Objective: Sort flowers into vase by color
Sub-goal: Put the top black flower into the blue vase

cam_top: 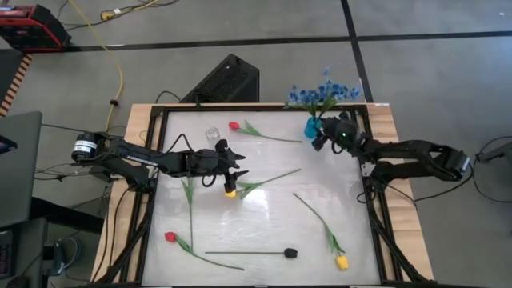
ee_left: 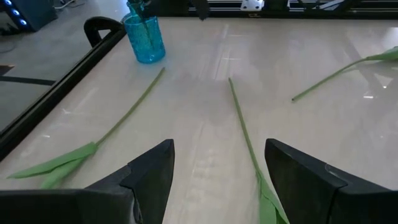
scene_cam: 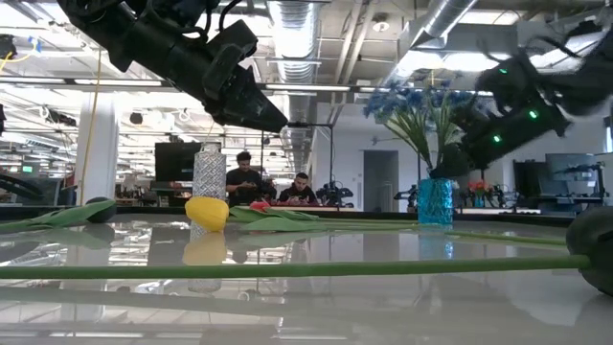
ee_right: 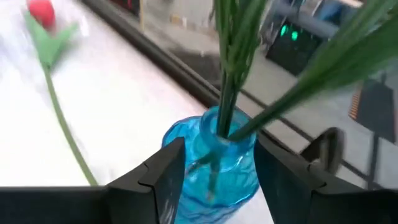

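Note:
My left gripper (cam_top: 238, 171) hangs open over the table's middle, just beyond a yellow tulip's head (cam_top: 230, 192), which lies on the table (scene_cam: 207, 213). My right gripper (ee_right: 217, 155) is open at the far right. Its fingers stand on either side of the blue glass vase (ee_right: 211, 177) and I see no touch. Blue sprigs (cam_top: 324, 94) stand with their stems in that vase. Lying flat on the table are a red tulip (cam_top: 234, 126) at the far side, a red tulip (cam_top: 170, 237) near left, a black-headed flower (cam_top: 290, 253) and a yellow tulip (cam_top: 342, 262) near right.
A small clear glass vase (cam_top: 211, 134) stands at the far side, left of the red tulip. A dark frame rail (cam_top: 374, 200) runs around the tabletop. A leafy green stem (cam_top: 190, 196) lies under the left arm. People sit in the room beyond the table (scene_cam: 244, 177).

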Robot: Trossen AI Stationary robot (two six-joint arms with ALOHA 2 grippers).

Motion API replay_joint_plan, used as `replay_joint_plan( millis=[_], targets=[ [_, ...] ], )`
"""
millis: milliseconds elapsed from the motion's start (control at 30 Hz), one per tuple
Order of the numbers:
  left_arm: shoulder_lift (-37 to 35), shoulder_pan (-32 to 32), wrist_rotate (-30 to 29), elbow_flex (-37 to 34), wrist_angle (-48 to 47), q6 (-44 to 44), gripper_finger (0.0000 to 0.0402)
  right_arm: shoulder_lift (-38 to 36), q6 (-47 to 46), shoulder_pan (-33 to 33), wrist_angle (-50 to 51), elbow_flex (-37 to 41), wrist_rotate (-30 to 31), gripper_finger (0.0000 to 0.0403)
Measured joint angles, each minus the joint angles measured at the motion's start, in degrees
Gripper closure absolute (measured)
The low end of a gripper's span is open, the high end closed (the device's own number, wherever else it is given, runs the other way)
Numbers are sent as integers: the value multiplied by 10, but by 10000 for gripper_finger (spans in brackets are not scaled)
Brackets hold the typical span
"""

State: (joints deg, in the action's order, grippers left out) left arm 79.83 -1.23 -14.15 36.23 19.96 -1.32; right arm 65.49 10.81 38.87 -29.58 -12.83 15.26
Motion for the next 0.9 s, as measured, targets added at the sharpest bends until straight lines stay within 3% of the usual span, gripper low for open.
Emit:
replay_joint_plan(
  millis=[333, 667, 767, 900],
  targets=[
    [0, 0, 0, 0, -1, 17, 162, -90, -2, -14, 384, -129, 1, 184],
    [0, 0, 0, 0, -5, 20, 162, -137, -62, -42, 595, -238, -4, 184],
    [0, 0, 1, 0, -22, 8, 162, -138, -117, -55, 676, -263, -35, 184],
    [0, 0, 2, 0, -31, -4, 162, -138, -163, -85, 680, -272, -124, 184]
  ],
)
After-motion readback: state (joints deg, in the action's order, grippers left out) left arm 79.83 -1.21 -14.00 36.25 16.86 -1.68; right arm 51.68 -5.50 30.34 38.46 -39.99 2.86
